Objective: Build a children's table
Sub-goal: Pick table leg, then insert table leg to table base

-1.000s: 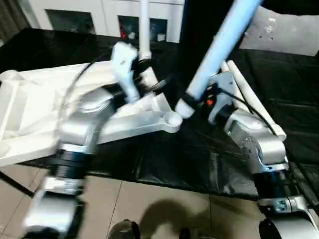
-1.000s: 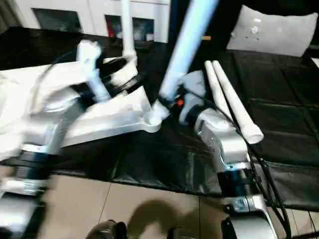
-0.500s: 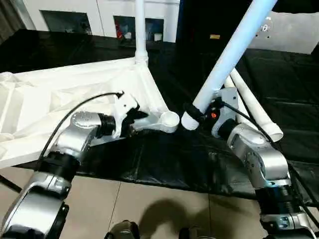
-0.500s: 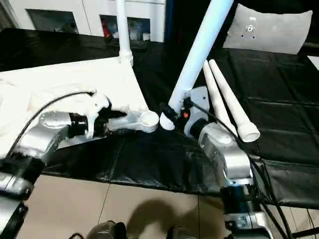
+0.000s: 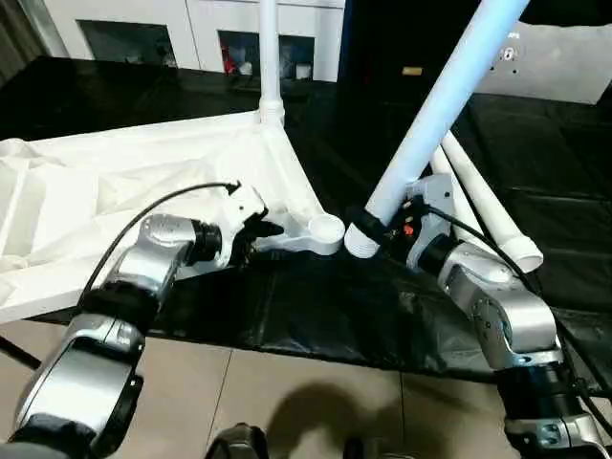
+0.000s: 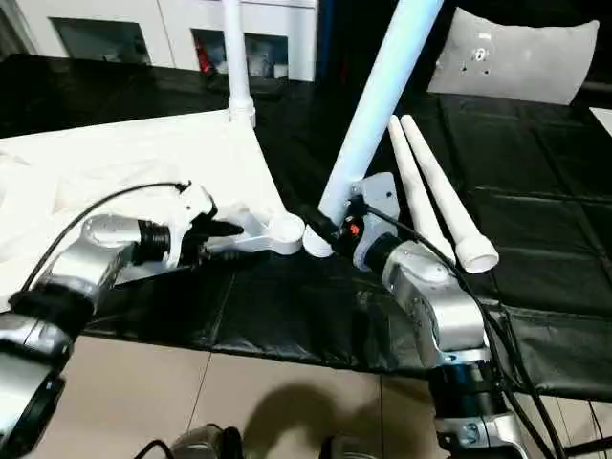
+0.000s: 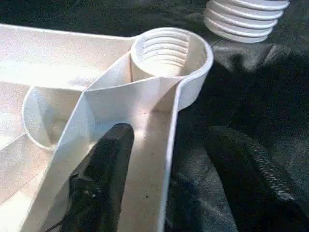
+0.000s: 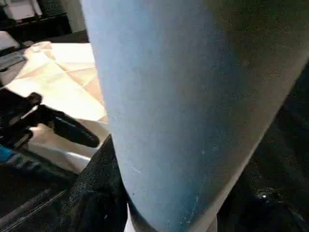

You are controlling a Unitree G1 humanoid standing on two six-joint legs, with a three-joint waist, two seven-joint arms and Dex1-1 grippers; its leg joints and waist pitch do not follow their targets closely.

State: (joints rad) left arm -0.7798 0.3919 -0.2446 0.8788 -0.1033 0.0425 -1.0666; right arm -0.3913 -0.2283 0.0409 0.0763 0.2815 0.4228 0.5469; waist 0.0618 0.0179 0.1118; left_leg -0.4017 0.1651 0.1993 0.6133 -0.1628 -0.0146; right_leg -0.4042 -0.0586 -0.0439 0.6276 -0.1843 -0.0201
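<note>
The white table top (image 5: 115,182) lies underside up on the black workbench (image 5: 316,306). One leg (image 5: 269,57) stands upright in its far corner. At the near corner the round threaded socket (image 5: 327,228) is bare. My left gripper (image 5: 258,232) is open just left of that socket; in the left wrist view its fingers (image 7: 104,179) straddle the top's rim wall. My right gripper (image 5: 397,225) is shut on a second leg (image 5: 440,96) and holds it tilted. The leg's threaded end (image 5: 361,239) hangs just right of the socket, apart from it.
Two spare white legs (image 5: 488,210) lie side by side on the workbench behind my right arm. A light grey panel (image 5: 564,62) leans at the back right, and white cabinets (image 5: 163,29) stand behind. The bench's front edge drops to a tiled floor (image 5: 287,402).
My left arm came down from above the table top to the rim by the near socket. The held leg's threaded end moved a little closer to the socket. The camera also shifted.
</note>
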